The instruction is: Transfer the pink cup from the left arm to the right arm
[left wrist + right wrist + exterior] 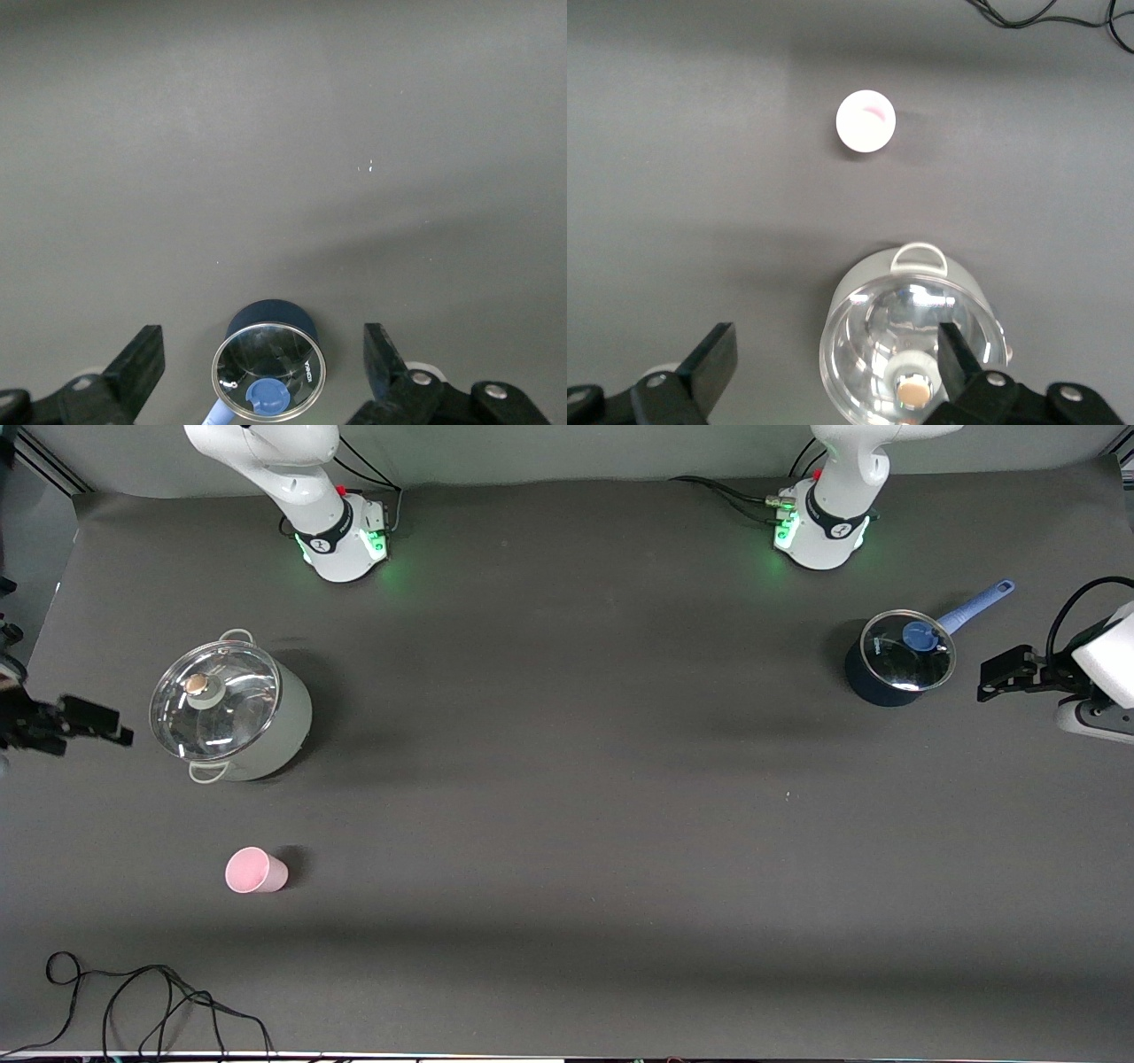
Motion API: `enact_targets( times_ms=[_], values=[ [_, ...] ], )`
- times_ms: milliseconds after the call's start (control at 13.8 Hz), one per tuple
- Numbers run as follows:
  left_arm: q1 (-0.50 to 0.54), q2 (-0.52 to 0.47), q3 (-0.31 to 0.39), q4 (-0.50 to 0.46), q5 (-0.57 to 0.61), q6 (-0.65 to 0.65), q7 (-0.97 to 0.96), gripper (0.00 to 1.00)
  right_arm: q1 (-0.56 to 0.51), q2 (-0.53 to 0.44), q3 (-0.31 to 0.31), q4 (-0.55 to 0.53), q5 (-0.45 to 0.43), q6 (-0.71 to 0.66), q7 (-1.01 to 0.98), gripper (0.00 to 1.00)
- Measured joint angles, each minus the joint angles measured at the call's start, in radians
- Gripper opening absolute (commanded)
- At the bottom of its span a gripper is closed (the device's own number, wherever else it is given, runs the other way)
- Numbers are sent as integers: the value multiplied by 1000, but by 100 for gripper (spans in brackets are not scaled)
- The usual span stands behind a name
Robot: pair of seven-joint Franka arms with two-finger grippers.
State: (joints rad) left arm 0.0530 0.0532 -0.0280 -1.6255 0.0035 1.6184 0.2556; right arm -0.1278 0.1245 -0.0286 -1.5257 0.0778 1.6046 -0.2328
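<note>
On the table there is one pink cup (255,870), and there are two pots with glass lids: one big pale pot (232,714) with two loop handles, and one small dark blue saucepan (897,658) with one long blue handle. There are two robot arms, so also two grippers, the left gripper (994,682) and the right gripper (111,729), and each one has two black fingers spread apart. One bundle of black cable (151,1001) lies at the table edge nearest to the front camera.

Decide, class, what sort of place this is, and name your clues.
Probably a robot test bench: two arm bases bolted to a dark-covered table, staged props such as a lidded pot and pink cup, plus loose cables.
</note>
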Motion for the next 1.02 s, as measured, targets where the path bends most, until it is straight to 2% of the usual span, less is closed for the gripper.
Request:
enact_targets(
  times_ms=[218,799,1017],
  values=[
    [4,1,-2,3,0,0,-3,100,19,-34,5,-3,0,-52,11,100],
    [11,9,-2,3,0,2,-3,100,89,-45,9,-4,-4,-55,126,100],
    [12,11,-2,1,0,6,-3,100,88,-48,5,-2,-51,-36,128,100]
  ],
)
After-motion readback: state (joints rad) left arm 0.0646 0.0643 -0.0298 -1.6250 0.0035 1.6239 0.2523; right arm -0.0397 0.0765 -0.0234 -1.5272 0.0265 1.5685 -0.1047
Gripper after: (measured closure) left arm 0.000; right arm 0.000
